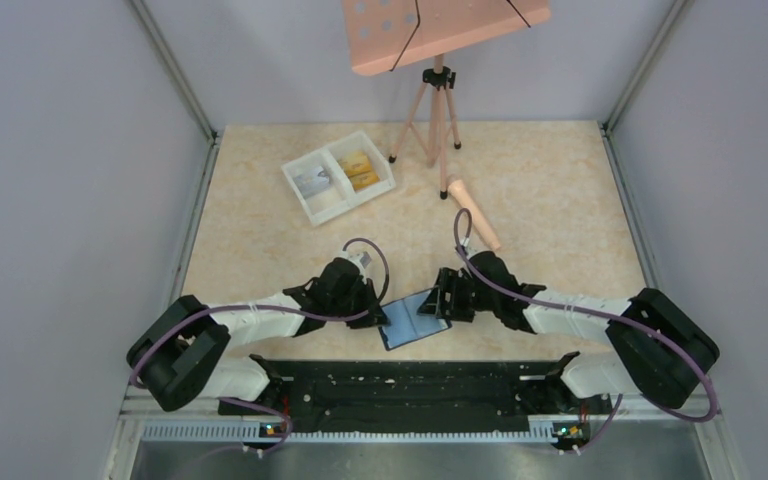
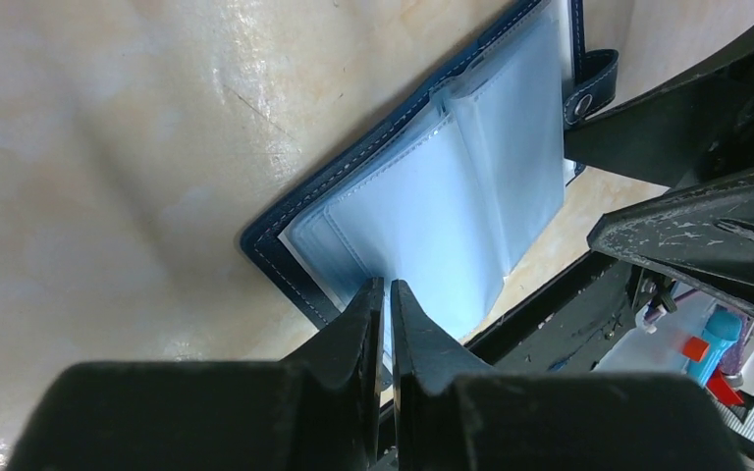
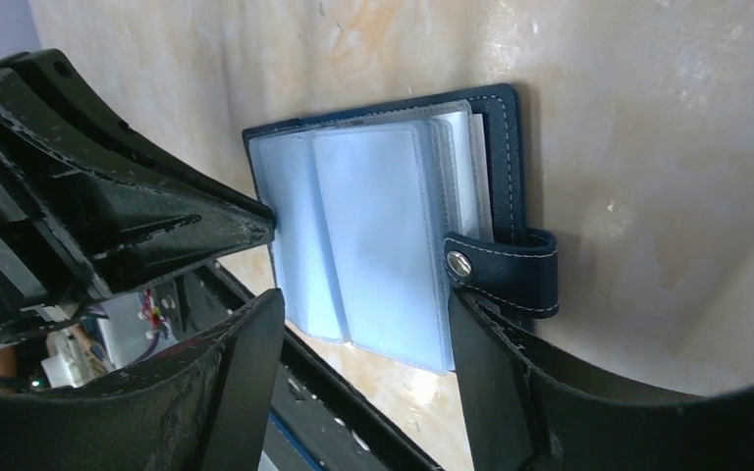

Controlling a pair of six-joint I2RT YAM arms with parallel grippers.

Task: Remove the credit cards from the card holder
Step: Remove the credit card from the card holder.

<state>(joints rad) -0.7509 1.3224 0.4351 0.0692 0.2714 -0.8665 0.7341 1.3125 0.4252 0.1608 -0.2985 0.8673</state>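
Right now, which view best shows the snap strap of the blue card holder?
Right wrist view: the dark blue strap with its metal snap is whole and sharp. The left wrist view shows it smaller; the top view does not.

We see a robotics lab test cell, not a home or shop. Plain grey wall panels [image 1: 60, 150] close in the left and right of the top view, held by bare aluminium posts [image 1: 173, 70]. Between them lies a beige stone-pattern tabletop [image 1: 260, 240]. Along the bottom, two black-and-white robot arms [image 1: 260, 315] are bolted to a black mounting rail [image 1: 410, 385] above a slotted metal strip [image 1: 410, 430]. At top centre a tripod [image 1: 438, 110] carries a pinkish perforated board [image 1: 440, 30].
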